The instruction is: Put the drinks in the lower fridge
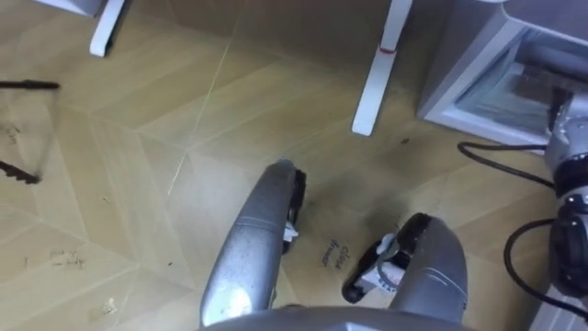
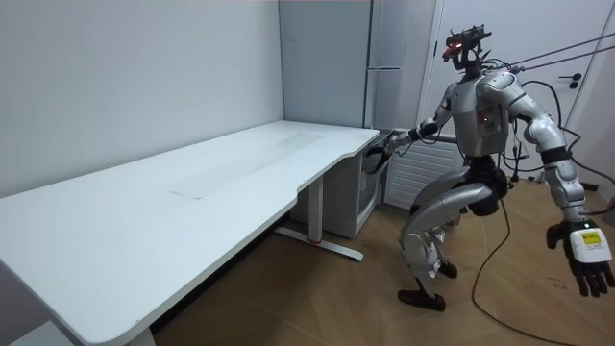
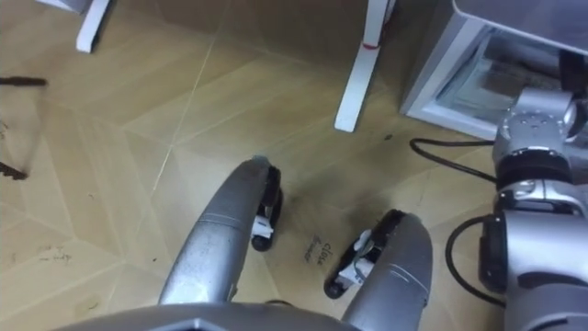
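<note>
I stand with knees bent on the wood floor (image 1: 184,138) at the end of the white desk (image 2: 192,192), facing the lower fridge (image 1: 464,69). It sits at the upper right of my downward view with its open front turned toward me. A pale shelf (image 1: 510,87) lies level inside it, and the cabinet's long axis runs upright, as the room view shows. One white desk foot (image 1: 377,83) lies on the floor just to its left. My right hand (image 2: 381,152) is stretched forward, level with the desk's edge, toward the fridge. Its fingers are open and hold no drink. My left hand (image 2: 584,258) hangs out behind me, low, fingers loose and spread, holding nothing.
</note>
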Available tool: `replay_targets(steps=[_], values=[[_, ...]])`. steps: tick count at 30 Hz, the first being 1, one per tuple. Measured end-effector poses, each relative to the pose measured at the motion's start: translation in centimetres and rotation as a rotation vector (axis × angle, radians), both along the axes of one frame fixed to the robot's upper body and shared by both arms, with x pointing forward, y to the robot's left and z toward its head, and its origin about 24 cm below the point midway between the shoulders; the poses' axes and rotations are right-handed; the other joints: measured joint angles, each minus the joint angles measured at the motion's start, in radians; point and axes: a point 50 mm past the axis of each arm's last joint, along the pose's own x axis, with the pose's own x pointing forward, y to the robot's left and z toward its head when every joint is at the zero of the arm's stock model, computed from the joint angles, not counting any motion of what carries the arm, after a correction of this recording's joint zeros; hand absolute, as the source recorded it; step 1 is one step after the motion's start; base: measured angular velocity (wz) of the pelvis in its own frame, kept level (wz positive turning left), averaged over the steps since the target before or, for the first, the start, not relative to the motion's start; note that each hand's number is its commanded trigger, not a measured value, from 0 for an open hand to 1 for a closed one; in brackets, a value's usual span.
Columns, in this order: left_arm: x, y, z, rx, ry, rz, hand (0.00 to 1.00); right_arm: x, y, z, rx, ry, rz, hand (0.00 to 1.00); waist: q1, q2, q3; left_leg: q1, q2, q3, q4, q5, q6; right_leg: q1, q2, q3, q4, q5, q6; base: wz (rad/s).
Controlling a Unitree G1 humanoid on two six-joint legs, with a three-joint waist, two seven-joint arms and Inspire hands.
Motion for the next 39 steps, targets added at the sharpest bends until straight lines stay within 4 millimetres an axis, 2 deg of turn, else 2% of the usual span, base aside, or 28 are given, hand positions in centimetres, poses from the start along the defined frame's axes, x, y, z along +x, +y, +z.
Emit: replay_targets(steps=[3, 4, 6, 7, 10, 11, 12, 15, 21, 25, 27, 30, 31, 33, 35, 36, 38, 39], values=[[0.1, 0.1, 0.0, 0.003, -0.010, -0.002, 0.00, 0.6, 0.0, 1.5, -0.021, -0.055, 0.021, 0.00, 0.000, 0.005, -0.0012, -0.003, -0.011, -0.003, -0.010, 0.013, -0.002, -0.007, -0.005, 0.000, -0.002, 0.002, 0.009, 0.09], [0.2, 0.2, 0.1, 0.010, -0.015, 0.003, 0.00, 1.0, 0.2, 2.7, -0.030, -0.091, 0.039, 0.00, -0.001, 0.005, -0.0012, -0.003, -0.014, -0.003, -0.021, 0.021, -0.002, -0.010, -0.008, 0.000, -0.008, 0.004, 0.006, 0.06], [0.3, 0.3, 0.1, 0.021, -0.026, -0.009, 0.00, 1.4, 0.8, 3.5, -0.034, -0.111, 0.065, 0.00, -0.007, 0.002, -0.0001, 0.008, -0.020, -0.003, -0.050, 0.038, -0.002, -0.002, -0.010, -0.006, -0.029, 0.017, 0.005, 0.09], [0.4, 0.3, 0.1, 0.022, -0.035, -0.017, 0.00, 1.5, 0.9, 3.5, -0.034, -0.108, 0.073, 0.00, -0.012, 0.001, 0.0001, 0.014, -0.023, -0.003, -0.068, 0.050, -0.001, 0.000, -0.010, -0.008, -0.042, 0.029, 0.010, 0.09], [0.5, 0.4, 0.2, 0.031, -0.051, -0.020, 0.00, 1.7, 1.1, 3.8, -0.033, -0.117, 0.094, 0.00, -0.021, -0.001, 0.0015, 0.017, -0.024, -0.002, -0.093, 0.067, 0.003, 0.001, -0.009, -0.014, -0.063, 0.050, -0.007, 0.02], [0.5, 0.4, 0.2, 0.040, -0.057, -0.018, 0.00, 1.7, 1.1, 3.8, -0.033, -0.116, 0.101, 0.00, -0.027, -0.003, 0.0029, 0.018, -0.024, -0.003, -0.096, 0.068, 0.004, 0.005, -0.009, -0.017, -0.066, 0.052, -0.008, 0.00], [0.5, 0.5, 0.3, 0.043, -0.060, -0.016, 0.00, 1.7, 1.2, 3.8, -0.031, -0.114, 0.106, 0.00, -0.030, 0.000, 0.0008, 0.020, -0.024, -0.003, -0.096, 0.070, 0.004, 0.007, -0.010, -0.018, -0.067, 0.052, -0.009, 0.05], [0.6, 0.5, 0.3, 0.045, -0.072, -0.020, 0.00, 1.8, 1.4, 3.8, -0.022, -0.104, 0.124, 0.00, -0.045, -0.004, 0.0028, 0.026, -0.028, 0.000, -0.101, 0.070, 0.005, 0.016, -0.018, -0.022, -0.071, 0.052, -0.008, 0.03], [0.9, 0.5, 0.3, 0.054, -0.081, -0.041, 0.00, 2.1, 2.3, 4.4, -0.012, -0.080, 0.153, 0.00, -0.075, 0.005, -0.0028, 0.028, -0.031, 0.004, -0.126, 0.078, 0.010, 0.015, -0.016, -0.024, -0.094, 0.063, -0.003, 0.00], [1.0, 0.5, 0.3, 0.057, -0.078, -0.038, 0.00, 2.2, 2.5, 4.2, -0.018, -0.065, 0.172, 0.00, -0.081, 0.005, -0.0028, 0.030, -0.029, 0.004, -0.131, 0.079, 0.011, 0.017, -0.001, -0.019, -0.109, 0.069, 0.005, -0.02], [1.4, 0.4, 0.2, 0.058, -0.081, -0.053, 0.00, 2.1, 2.3, 3.8, -0.030, -0.062, 0.177, 0.00, -0.080, 0.002, -0.0011, 0.035, -0.027, 0.004, -0.138, 0.080, 0.013, 0.020, 0.006, -0.017, -0.120, 0.074, 0.011, -0.03], [2.6, -0.3, -0.1, 0.032, -0.109, -0.099, 0.00, 1.8, 1.4, 2.2, -0.091, -0.042, 0.210, 0.00, -0.079, -0.009, 0.0051, 0.063, -0.026, 0.005, -0.178, 0.092, 0.020, 0.046, 0.017, -0.020, -0.163, 0.091, 0.023, -0.01], [3.0, -0.4, -0.1, 0.025, -0.119, -0.109, 0.00, 1.5, 1.1, 1.1, -0.124, -0.020, 0.245, 0.00, -0.080, -0.016, 0.0057, 0.081, -0.025, 0.005, -0.203, 0.099, 0.021, 0.063, 0.020, -0.025, -0.189, 0.097, 0.032, 0.00], [3.7, -0.6, -0.1, 0.014, -0.141, -0.107, 0.00, 0.6, 0.3, -0.8, -0.161, 0.024, 0.297, 0.00, -0.088, -0.029, 0.0057, 0.108, -0.029, 0.003, -0.244, 0.111, 0.024, 0.093, 0.022, -0.036, -0.229, 0.112, 0.038, 0.06], [4.3, -0.7, -0.2, -0.001, -0.150, -0.110, 0.00, -1.5, -1.1, -3.3, -0.236, 0.107, 0.373, 0.00, -0.080, -0.042, 0.0044, 0.145, -0.025, -0.001, -0.286, 0.123, 0.027, 0.137, 0.036, -0.051, -0.288, 0.138, 0.037, 0.02], [4.3, -0.7, -0.2, -0.006, -0.148, -0.105, 0.00, -2.0, -1.4, -3.8, -0.254, 0.128, 0.397, 0.00, -0.080, -0.045, 0.0047, 0.157, -0.025, -0.002, -0.295, 0.124, 0.027, 0.151, 0.040, -0.055, -0.301, 0.144, 0.037, 0.00], [4.2, -0.8, -0.2, -0.015, -0.132, -0.097, 0.00, -4.2, -2.2, -5.8, -0.315, 0.225, 0.496, 0.00, -0.089, -0.052, 0.0042, 0.193, -0.023, -0.004, -0.320, 0.124, 0.028, 0.198, 0.048, -0.072, -0.342, 0.153, 0.047, 0.02], [4.5, -0.8, -0.3, -0.018, -0.127, -0.094, 0.00, -5.9, -2.8, -7.1, -0.324, 0.290, 0.553, 0.00, -0.087, -0.060, 0.0016, 0.215, -0.020, -0.005, -0.341, 0.125, 0.029, 0.224, 0.057, -0.079, -0.375, 0.164, 0.051, 0.00]])
